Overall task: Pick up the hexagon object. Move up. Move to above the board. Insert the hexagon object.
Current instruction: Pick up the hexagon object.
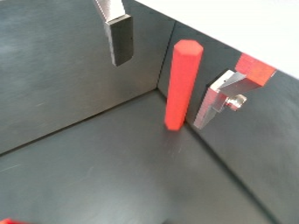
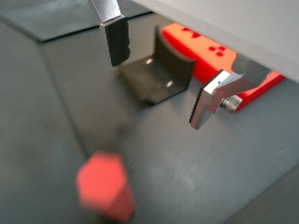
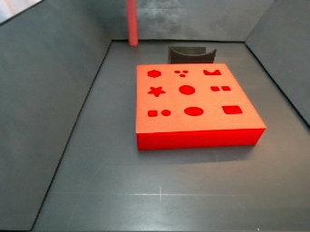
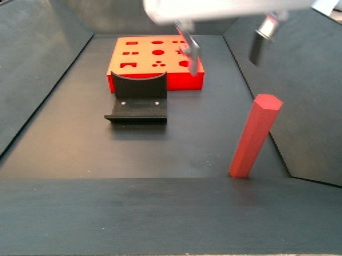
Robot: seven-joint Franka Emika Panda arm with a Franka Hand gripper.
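In a wrist view you see the hexagon object [image 1: 183, 85], a long red rod, standing up straight on the dark floor near the corner of the grey walls. The gripper [image 1: 167, 74] has its two fingers wide apart. One finger [image 1: 118, 39] and the other finger [image 1: 218, 101] are on either side of the rod, and neither one touches it. Nothing is held. A bit of the board [image 1: 258, 69] peeks in at the bottom left corner.

In a wrist view you see the fixture [image 2: 156, 77] on the floor, with the red board [image 2: 214, 54] just behind it. The gripper [image 2: 163, 74] is open here too, with the fixture showing in the gap. The blurry red blob close to the camera is the top of the rod [image 2: 105, 185].

In a side view you see the board [image 3: 191, 103] lying flat in the middle of the floor. The fixture [image 3: 189, 53] sits just behind it. The rod [image 3: 132, 22] stands by the back wall.

In a side view you see the rod [image 4: 254, 136] standing up near the right wall, well apart from the board [image 4: 155, 60]. The fixture [image 4: 138, 95] is just in front of the board. The gripper [image 4: 225, 46] hangs high up, open and empty.
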